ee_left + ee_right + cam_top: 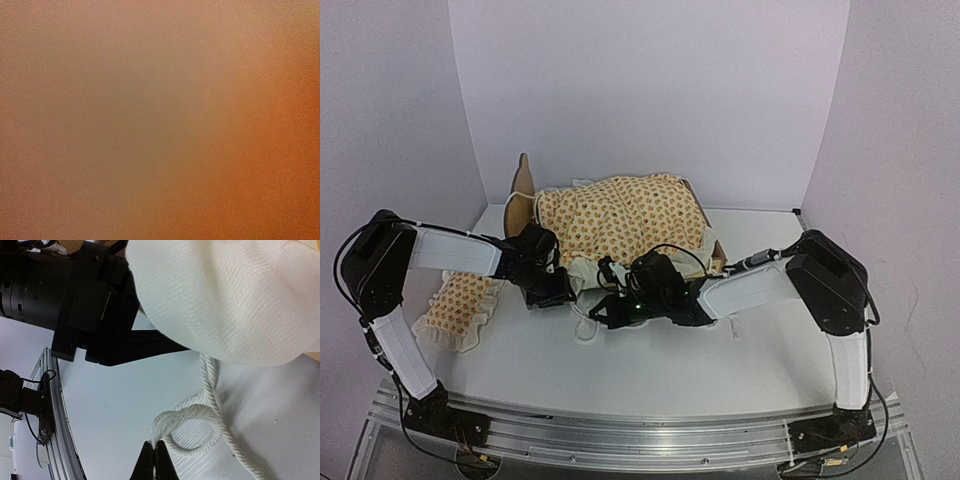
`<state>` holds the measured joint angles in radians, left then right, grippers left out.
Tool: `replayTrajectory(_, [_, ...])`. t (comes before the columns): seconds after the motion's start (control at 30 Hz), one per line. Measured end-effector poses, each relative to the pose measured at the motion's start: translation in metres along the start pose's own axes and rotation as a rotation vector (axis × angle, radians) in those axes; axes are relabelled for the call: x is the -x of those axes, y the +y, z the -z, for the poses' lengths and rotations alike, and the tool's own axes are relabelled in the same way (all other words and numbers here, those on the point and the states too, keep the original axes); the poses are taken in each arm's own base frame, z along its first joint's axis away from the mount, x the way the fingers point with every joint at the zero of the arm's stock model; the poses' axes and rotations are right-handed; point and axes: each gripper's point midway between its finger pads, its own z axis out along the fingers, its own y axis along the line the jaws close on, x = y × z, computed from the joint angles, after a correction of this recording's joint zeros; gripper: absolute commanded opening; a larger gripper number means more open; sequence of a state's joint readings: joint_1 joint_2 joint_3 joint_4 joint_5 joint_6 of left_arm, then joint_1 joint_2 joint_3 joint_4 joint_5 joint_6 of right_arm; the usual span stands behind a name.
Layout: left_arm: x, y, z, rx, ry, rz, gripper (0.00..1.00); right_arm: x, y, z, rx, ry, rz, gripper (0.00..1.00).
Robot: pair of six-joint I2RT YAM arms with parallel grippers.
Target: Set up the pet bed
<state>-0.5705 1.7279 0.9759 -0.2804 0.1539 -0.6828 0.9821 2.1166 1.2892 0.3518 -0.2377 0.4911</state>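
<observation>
At the near table edge: both arm bases sit on the metal rail (640, 430); both arms reach in over the white table (670, 370).
Right gripper (155, 454): low over the table, near centre; jaws fully closed, pinching a loop of white cord (210, 390) at the fingertips.
White cord: lies on the table and runs up under the cream cloth edge.
Left gripper (552, 288): at the near-left corner of the bedding (620, 215), against the cream underside; jaws part open; whether it holds cloth cannot be told.
Left wrist view: blurred orange-brown, nothing readable.
Pillow (460, 305): flat on the table at left, under the left forearm, apart from the bed.
Pet bed (712, 250): far middle of the table, orange-print bedding draped over it.
Headboard (525, 185): upright at the bed's left end.
</observation>
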Motion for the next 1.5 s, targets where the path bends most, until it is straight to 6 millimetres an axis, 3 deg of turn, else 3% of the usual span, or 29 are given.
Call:
replayTrajectory(0.2, [0.006,0.003,-0.012,0.007,-0.006,-0.016,0.27,0.001,0.002,-0.001,0.021,-0.013,-0.004,0.00])
replayTrajectory(0.37, [0.012,0.001,-0.021,-0.003,-0.024,-0.029,0.01,-0.002,0.003,-0.001,0.040,-0.017,-0.019,0.00])
replayTrajectory(0.4, [0.014,0.000,-0.022,-0.005,-0.027,-0.032,0.00,-0.001,0.004,-0.001,0.043,-0.020,-0.020,0.00])
replayTrajectory(0.67, [0.017,0.002,-0.015,-0.016,0.004,-0.052,0.00,0.001,-0.004,-0.010,0.021,-0.041,-0.033,0.00])
replayTrajectory(0.77, [0.017,0.005,0.004,-0.032,0.028,-0.064,0.00,0.009,-0.010,-0.022,-0.013,-0.048,-0.037,0.00])
replayTrajectory(0.9, [0.017,-0.006,0.036,-0.125,0.025,-0.125,0.00,0.025,-0.011,-0.035,-0.035,-0.069,-0.024,0.00])
replayTrajectory(1.03, [0.009,-0.013,0.055,-0.227,0.040,-0.216,0.00,0.037,-0.010,-0.044,-0.042,-0.079,-0.006,0.00])
replayTrajectory(1.3, [-0.006,-0.017,0.059,-0.360,0.122,-0.346,0.00,0.029,-0.018,-0.077,-0.010,-0.044,0.034,0.00])
replayTrajectory(1.5, [-0.020,-0.024,0.064,-0.436,0.163,-0.441,0.00,0.020,-0.009,-0.077,0.064,-0.021,0.086,0.00])
